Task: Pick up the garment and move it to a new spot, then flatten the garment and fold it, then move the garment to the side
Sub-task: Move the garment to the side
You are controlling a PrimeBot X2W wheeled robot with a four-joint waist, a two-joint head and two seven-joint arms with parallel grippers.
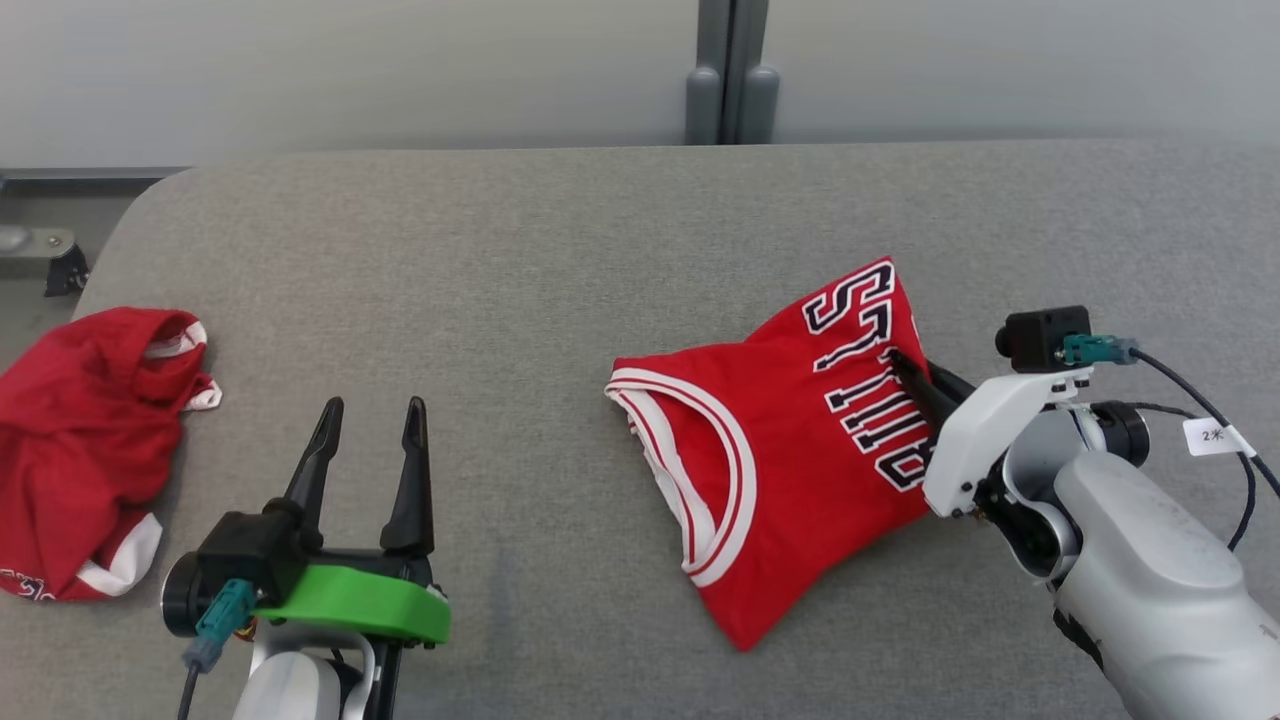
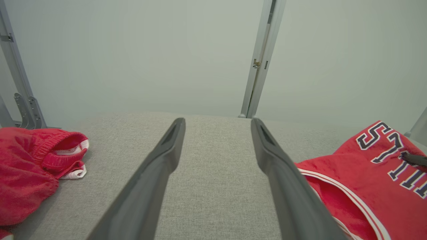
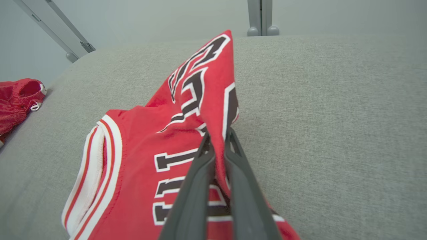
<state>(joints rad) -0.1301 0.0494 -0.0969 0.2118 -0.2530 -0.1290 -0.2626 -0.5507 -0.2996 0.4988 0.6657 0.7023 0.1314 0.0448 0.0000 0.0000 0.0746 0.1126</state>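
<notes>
Crumpled red shorts (image 1: 85,440) with white trim at 9 o'clock on the grey padded table (image 1: 500,260), at its rounded left edge and well apart from everything else. Grey post (image 1: 730,70) against the pale wall at 12 o'clock. Red jersey (image 1: 780,470) at 4 o'clock in the head view, roughly folded, striped white trim turned toward 9 o'clock, dark white-outlined lettering toward 2 o'clock. Right gripper (image 1: 897,360) reaching in from 4 o'clock, with its pale wrist and forearm covering the jersey's right edge; fingers almost together, pinching a ridge of the lettered cloth. Left gripper (image 1: 374,410) at 7 o'clock, fingers spread wide and pointing to 12 o'clock, holding nothing, apart from both garments. Seen plainly from the right wrist, hard to read from the head: cloth drawn up into a peak between the two closed fingers. Seen from the left wrist: bare table between the parted fingers, the shorts' elastic waistband at 9 o'clock, the jersey at 4 o'clock with one dark fingertip (image 2: 413,159) of the other arm on its letters.
</notes>
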